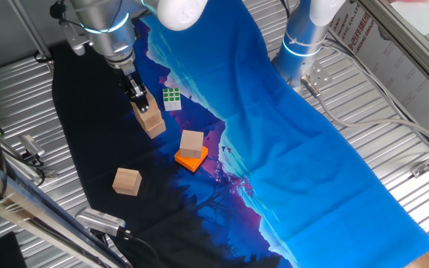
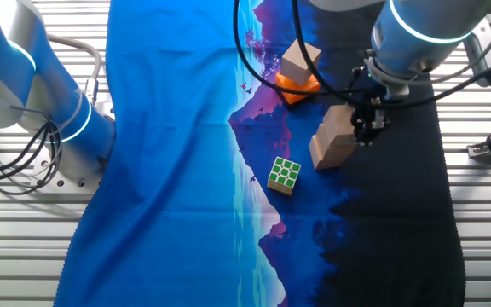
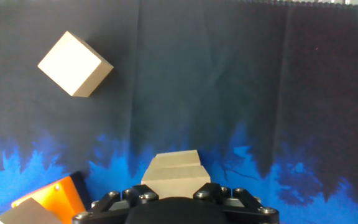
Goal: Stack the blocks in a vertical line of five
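The gripper (image 1: 141, 103) is clamped on the top block (image 1: 148, 114) of a two-high stack (image 2: 335, 138), so releasing cleanly, then fetching the loose block (image 1: 126, 181), looks next.

I saw two stacked blocks (image 1: 153, 121) under the pincer (image 1: 141, 104) | puzzle cube (image 1: 171, 98) just beside | one block (image 1: 191, 142) on button square (image 1: 191, 158) | another block (image 1: 126, 181) apart.

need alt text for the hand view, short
Looking down along the tool, whose fingers sit around the top of a two-block stack of tan wooden blocks on a dark cloth with a blue forest print. A loose wooden block lies at upper left; an orange square carrying another block shows at the lower left corner.
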`<state>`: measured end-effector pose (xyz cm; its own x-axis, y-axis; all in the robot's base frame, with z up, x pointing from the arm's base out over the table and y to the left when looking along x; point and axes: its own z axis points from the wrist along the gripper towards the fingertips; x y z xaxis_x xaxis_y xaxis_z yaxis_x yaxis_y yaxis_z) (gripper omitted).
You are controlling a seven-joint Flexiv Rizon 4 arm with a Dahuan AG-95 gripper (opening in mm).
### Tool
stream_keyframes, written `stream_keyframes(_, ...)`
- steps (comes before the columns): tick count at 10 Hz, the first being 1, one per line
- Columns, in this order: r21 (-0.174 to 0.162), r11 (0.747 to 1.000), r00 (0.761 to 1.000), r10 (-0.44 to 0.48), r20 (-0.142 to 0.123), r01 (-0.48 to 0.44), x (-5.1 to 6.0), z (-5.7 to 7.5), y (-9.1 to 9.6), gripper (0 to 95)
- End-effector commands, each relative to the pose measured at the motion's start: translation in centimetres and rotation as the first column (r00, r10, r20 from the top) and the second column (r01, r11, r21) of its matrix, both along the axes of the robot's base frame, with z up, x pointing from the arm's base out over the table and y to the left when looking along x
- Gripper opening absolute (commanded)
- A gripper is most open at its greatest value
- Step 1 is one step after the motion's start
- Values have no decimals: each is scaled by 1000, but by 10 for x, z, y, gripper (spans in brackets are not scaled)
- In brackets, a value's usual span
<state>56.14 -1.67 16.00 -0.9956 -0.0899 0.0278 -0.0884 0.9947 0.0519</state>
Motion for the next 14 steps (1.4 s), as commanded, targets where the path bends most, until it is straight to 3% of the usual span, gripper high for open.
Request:
stream_keyframes(1, 16, 1000, 1000, 12, -1, -12, 1, 0, -1, 570)
stream_keyframes(2, 16, 1000, 1000, 18, -2, -18, 1, 0, -1, 950)
stream_keyframes(6, 16, 1000, 1000, 20, -1, -20, 1, 0, -1, 950)
stream_keyframes(9, 10, 1000, 1000, 6, -2, -6, -6, 8, 8, 950)
stream_keyframes(11, 8, 1000, 1000, -10, 1, 10, -9, 17, 25, 950)
stream_keyframes(14, 0, 998, 998, -65, -9, 65, -2, 35, 57, 950)
